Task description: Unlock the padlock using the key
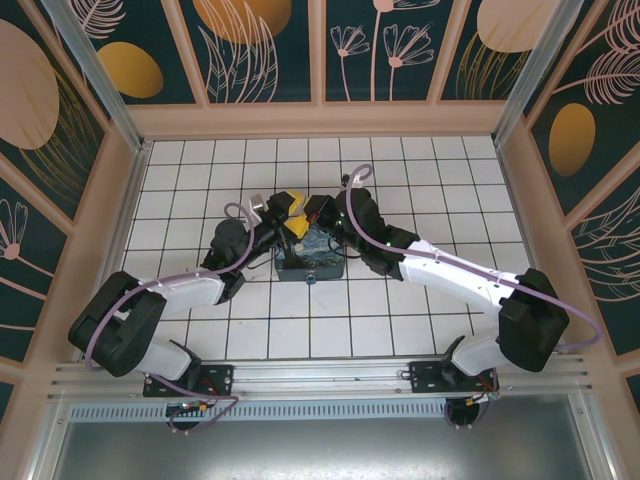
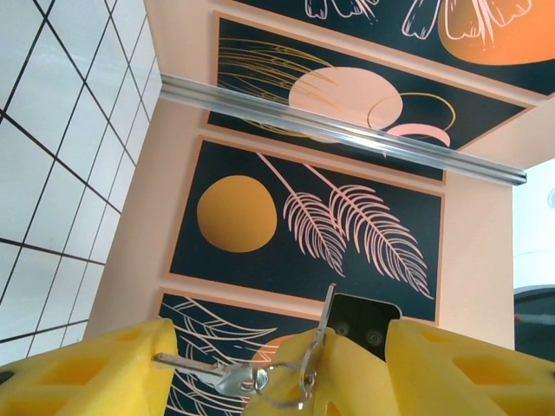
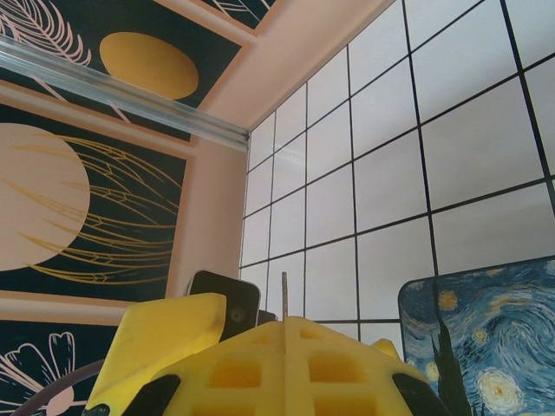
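Holding the key (image 3: 284, 299) edge-on, the right gripper (image 3: 284, 328) has its yellow fingers pressed together on it, with the blade poking up at lower centre of the right wrist frame. The left gripper (image 2: 277, 360) is spread wide along the bottom of its frame, clamping nothing I can see. A key ring (image 2: 260, 380) hangs between its fingers. Both arms reach inward and meet mid-frame above the painted box (image 1: 312, 262). Judged: key secured, inserting and turning remain. I cannot tell the padlock's state.
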